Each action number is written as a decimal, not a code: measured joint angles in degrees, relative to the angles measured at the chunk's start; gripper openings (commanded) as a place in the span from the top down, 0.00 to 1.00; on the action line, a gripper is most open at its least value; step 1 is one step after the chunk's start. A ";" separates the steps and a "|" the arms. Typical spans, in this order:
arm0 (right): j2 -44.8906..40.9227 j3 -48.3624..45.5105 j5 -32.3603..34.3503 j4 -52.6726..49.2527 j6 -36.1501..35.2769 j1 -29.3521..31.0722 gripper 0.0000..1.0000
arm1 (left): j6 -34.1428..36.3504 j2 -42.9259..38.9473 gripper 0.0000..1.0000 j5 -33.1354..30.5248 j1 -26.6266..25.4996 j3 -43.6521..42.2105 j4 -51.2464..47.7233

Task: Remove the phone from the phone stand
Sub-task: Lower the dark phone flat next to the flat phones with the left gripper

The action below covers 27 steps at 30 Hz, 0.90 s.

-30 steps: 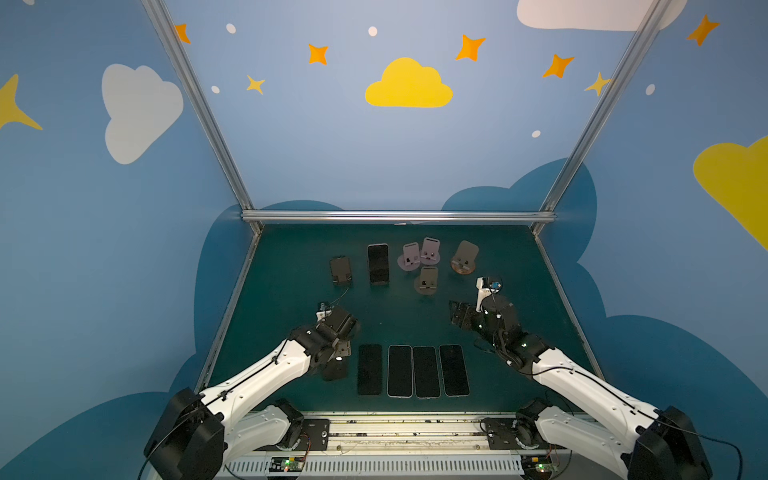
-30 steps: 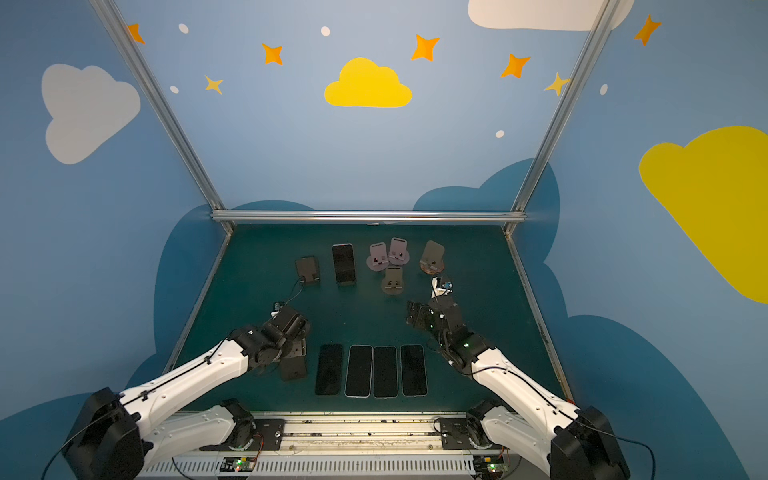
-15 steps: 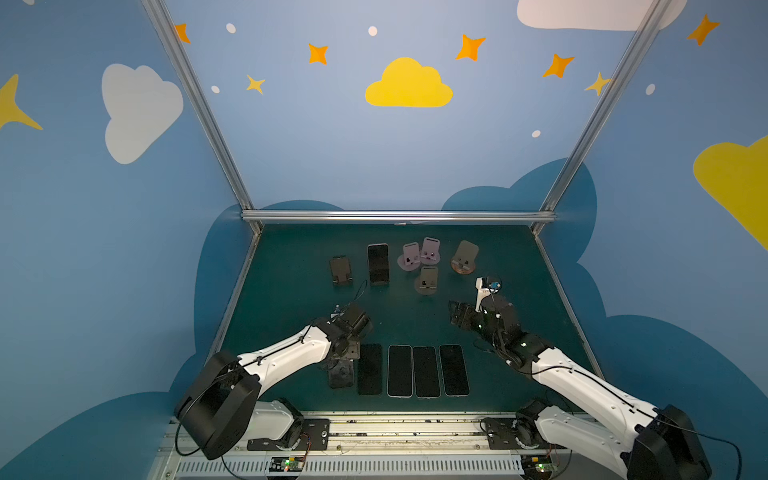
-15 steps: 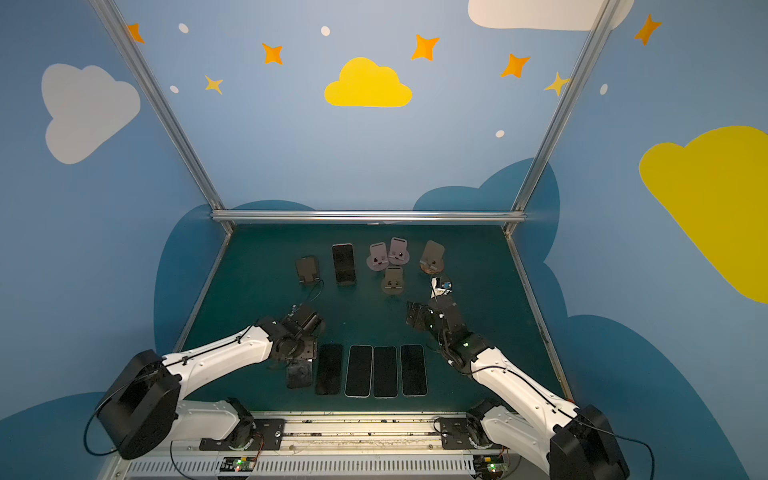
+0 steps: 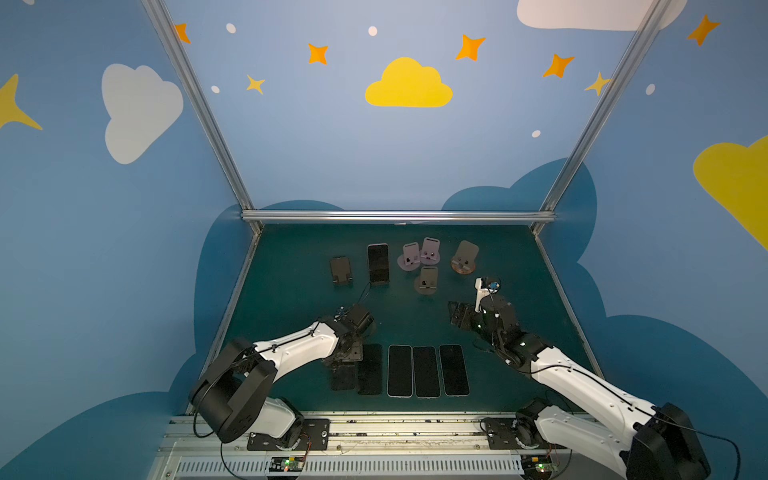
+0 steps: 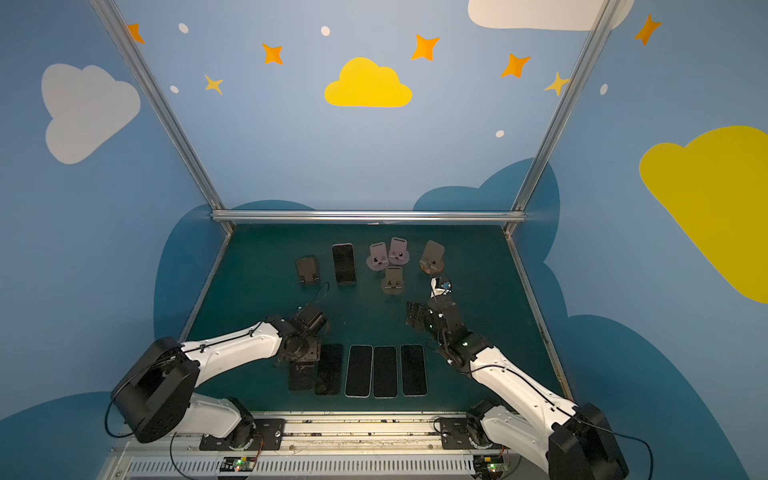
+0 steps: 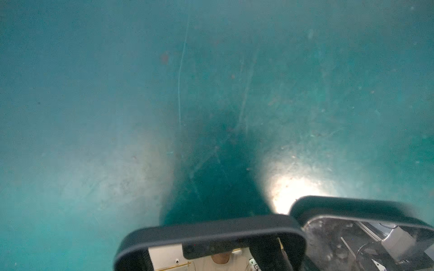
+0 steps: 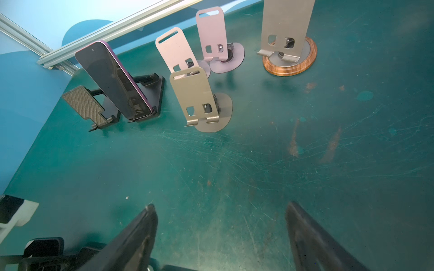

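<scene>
1. Where the green mat [image 5: 286, 307] lies nearest to the robot, a row of four phones [image 5: 426, 370] rests flat, side by side, each with its long axis going from near to far.
2. Just beside the left end of this row is a fifth one, the dark phone [image 5: 343, 380]. Its long axis goes the same way, parallel to the row. The left gripper [image 5: 345, 365] stands over its far end with the jaws closed on it. Whether this phone touches the mat cannot be told.
3. A little farther, on the right side, the right gripper [image 8: 220, 206] hangs above bare mat. Its jaws are wide apart and nothing is between them.
4. In the far part of the mat, the purple-edged phone [image 8: 112, 82] sits on the black stand [image 8: 157, 93]. It leans back, its lower end rests on the lip of the stand, its long axis goes steeply upward, and its screen faces the robot.
5. In both top views, the mesh stand [image 8: 85, 105] is just left of it. On the right are two pink stands [image 8: 175, 51], the grey stand [image 8: 191, 93] in front of them, and farther right the wooden-base stand [image 8: 285, 21].
</scene>
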 measured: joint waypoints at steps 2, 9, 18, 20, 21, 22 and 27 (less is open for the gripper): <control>0.00 0.00 0.00 0.02 0.00 0.00 0.14 | -0.02 0.00 0.28 0.00 0.00 0.00 -0.02; 0.00 0.00 0.00 0.02 0.00 0.00 0.14 | -0.15 0.72 0.26 0.02 -0.07 0.72 -0.68; 0.00 0.00 -0.04 0.00 0.00 0.00 0.14 | 0.39 2.89 0.25 0.31 -0.07 2.82 -2.49; 0.00 0.00 -0.04 0.02 0.00 0.00 0.14 | 0.70 3.54 0.24 0.37 -0.07 3.48 -3.10; 0.00 0.00 -0.02 0.02 0.00 0.00 0.14 | 0.83 3.76 0.24 0.46 -0.07 3.74 -3.30; 0.00 0.00 -0.04 0.02 0.00 0.00 0.15 | 0.96 3.91 0.24 0.50 -0.07 3.87 -3.41; 0.00 0.00 -0.04 0.02 -0.02 0.00 0.14 | 1.36 4.17 0.24 0.74 -0.04 4.13 -3.65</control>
